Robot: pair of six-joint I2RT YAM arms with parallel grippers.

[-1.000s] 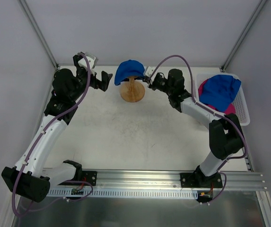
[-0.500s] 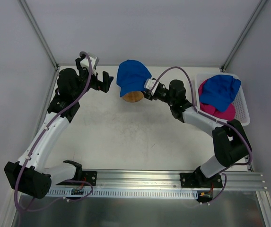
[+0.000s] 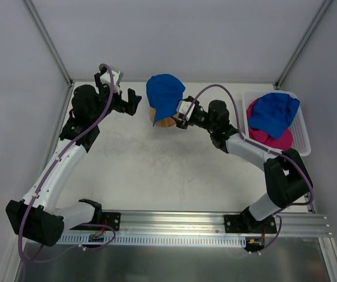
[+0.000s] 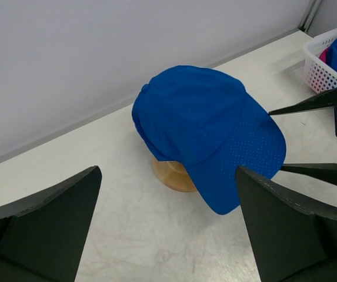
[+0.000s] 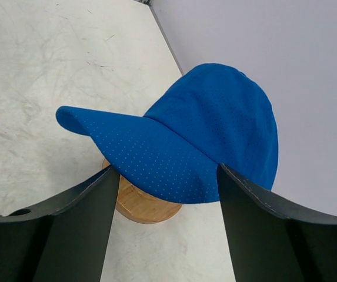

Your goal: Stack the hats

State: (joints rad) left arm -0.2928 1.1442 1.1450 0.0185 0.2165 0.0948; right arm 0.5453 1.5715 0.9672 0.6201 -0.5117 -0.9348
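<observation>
A royal blue hat (image 3: 164,97) sits on a round wooden stand (image 3: 166,121) at the back middle of the table, brim pointing toward the front. My right gripper (image 3: 181,114) stands open just to its right. In the right wrist view the hat (image 5: 209,132) and the stand (image 5: 140,204) lie beyond the spread right gripper (image 5: 168,171), which holds nothing. My left gripper (image 3: 134,101) is open to the left of the hat, a short way off. In its wrist view the hat (image 4: 200,123) lies ahead of the left gripper (image 4: 167,191). A second blue hat (image 3: 274,110) lies on a pink hat (image 3: 282,138).
The second blue hat and the pink hat rest in a white mesh basket (image 3: 302,141) at the right edge of the table. Grey walls and metal posts close in the back and sides. A rail with both arm bases runs along the near edge.
My right gripper has opened and let go of the blue hat. The hat has settled down over the wooden stand, hiding most of it. My left arm has barely moved.
</observation>
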